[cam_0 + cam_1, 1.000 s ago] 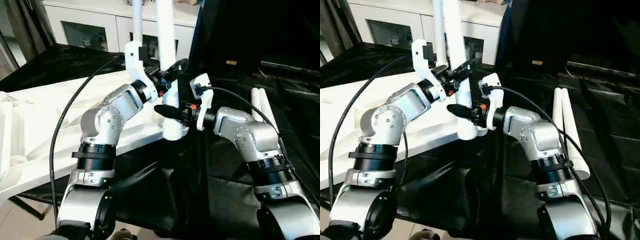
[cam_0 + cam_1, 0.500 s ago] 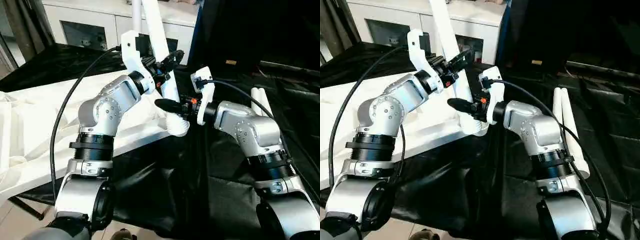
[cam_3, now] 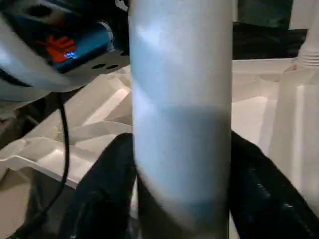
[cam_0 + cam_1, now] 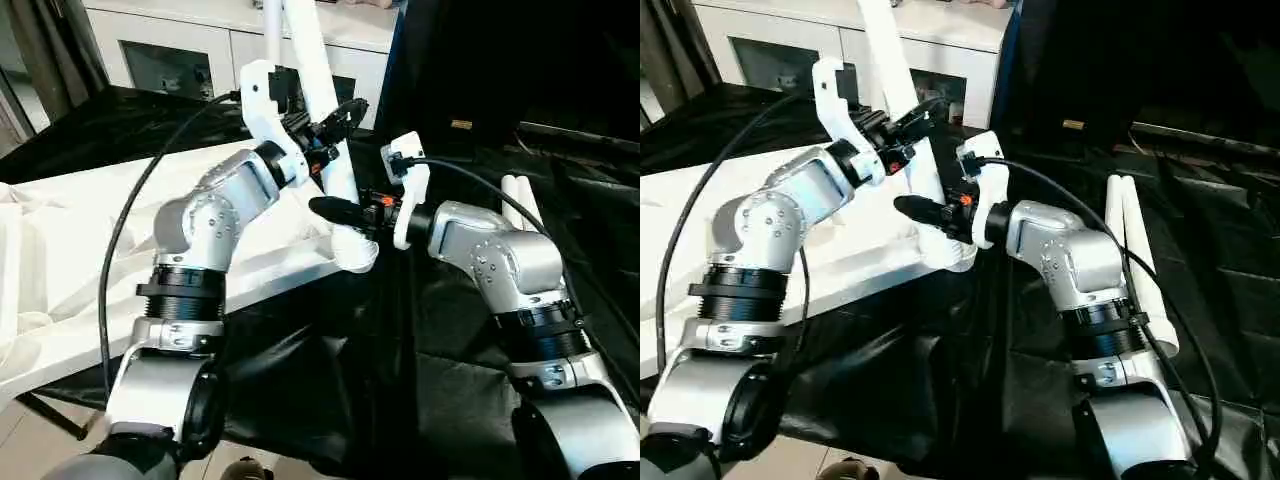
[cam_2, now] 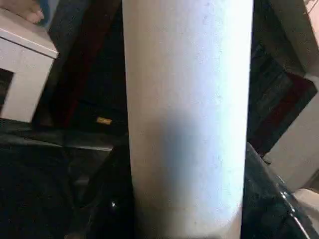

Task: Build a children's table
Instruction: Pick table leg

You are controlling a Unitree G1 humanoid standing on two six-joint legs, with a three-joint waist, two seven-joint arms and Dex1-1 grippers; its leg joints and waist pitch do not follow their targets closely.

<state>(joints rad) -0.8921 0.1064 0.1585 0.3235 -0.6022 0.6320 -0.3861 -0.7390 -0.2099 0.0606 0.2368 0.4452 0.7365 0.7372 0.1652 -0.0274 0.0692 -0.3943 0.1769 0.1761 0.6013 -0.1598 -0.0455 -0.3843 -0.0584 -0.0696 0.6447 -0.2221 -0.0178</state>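
Beyond the right arm: 2 spare legs [image 4: 522,205].

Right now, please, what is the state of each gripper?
Left gripper: closed on the tilted table leg.
Right gripper: closed on the same leg, lower down, near the tabletop corner.

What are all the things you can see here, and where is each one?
Tabletop: one, white, upside down on the black cloth, at the robot's left.
Leg in the corner: one, white, tilted, standing up from the tabletop's near corner socket, both claws around it.
Second standing leg: one, white, behind the first one.
Spare legs: two, white, lying side by side on the cloth at the robot's right.
Black cloth: one, spread under everything.
Cabinet: one, white with glass doors, at the back.
Left claw: black, high on the leg.
Right claw: black, low on the leg.
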